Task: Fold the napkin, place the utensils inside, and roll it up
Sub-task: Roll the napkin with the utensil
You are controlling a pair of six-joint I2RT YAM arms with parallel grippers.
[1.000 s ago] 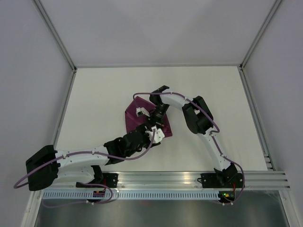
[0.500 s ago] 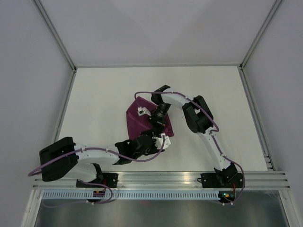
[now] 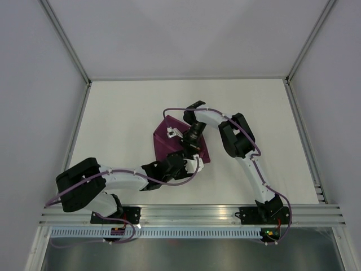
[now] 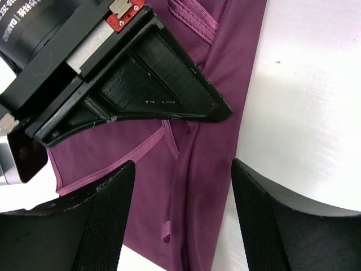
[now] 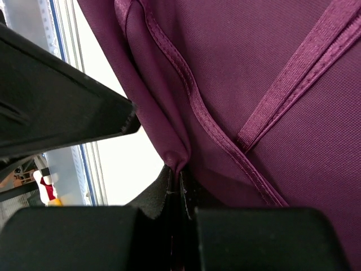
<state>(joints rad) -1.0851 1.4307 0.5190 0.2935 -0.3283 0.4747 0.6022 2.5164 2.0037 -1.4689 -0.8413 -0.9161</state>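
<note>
One step seems under way: the napkin (image 3: 168, 145) lies folded on the bench (image 3: 124, 113), right tool (image 5: 179, 179) clenched on its crease, left tool (image 4: 181, 169) released over its 5 o'clock corner. No utensils show; loading and rolling remain.

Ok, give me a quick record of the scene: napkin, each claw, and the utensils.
napkin: folded over, lying on the table
right claw: shut, pinching a fold of the napkin
left claw: open, over the napkin's edge, gripping nothing
utensils: not in view
</note>
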